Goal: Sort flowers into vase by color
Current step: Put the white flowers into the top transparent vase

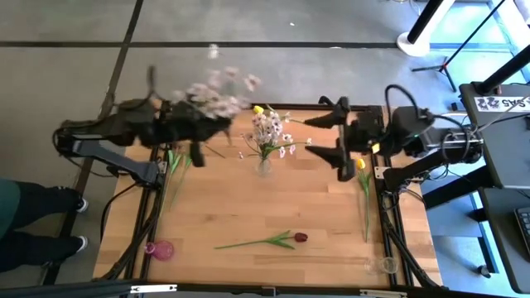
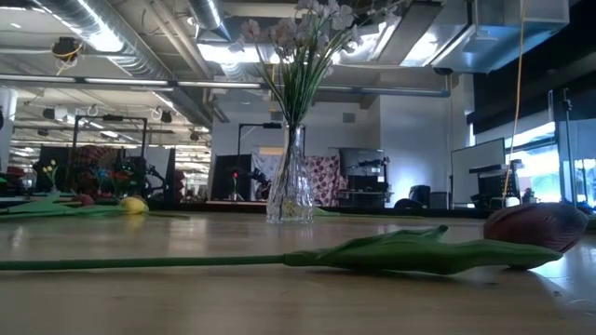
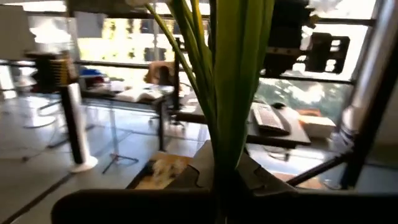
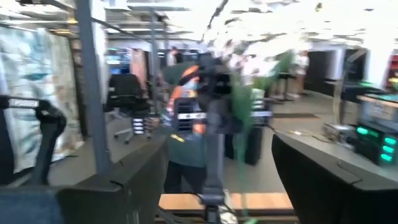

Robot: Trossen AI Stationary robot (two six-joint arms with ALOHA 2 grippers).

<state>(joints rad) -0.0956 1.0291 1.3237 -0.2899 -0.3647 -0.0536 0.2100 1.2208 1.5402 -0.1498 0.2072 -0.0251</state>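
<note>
Above table's left edge, left gripper (image 1: 199, 124) clamps white spray (image 1: 217, 89).

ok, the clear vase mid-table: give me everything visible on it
The clear vase looks like ribbed glass, narrow at the neck and wider at the base. It stands upright on the wooden table, near the middle toward the far edge. It holds a spray of small white-pink blossoms on thin green stems. Neither gripper touches it.

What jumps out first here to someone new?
The left gripper holds a spray of white-pink blossoms up over the table's far-left edge. A glass vase with white flowers stands mid-table, and a red tulip lies near the front edge. The right gripper waits open beside the vase.
</note>
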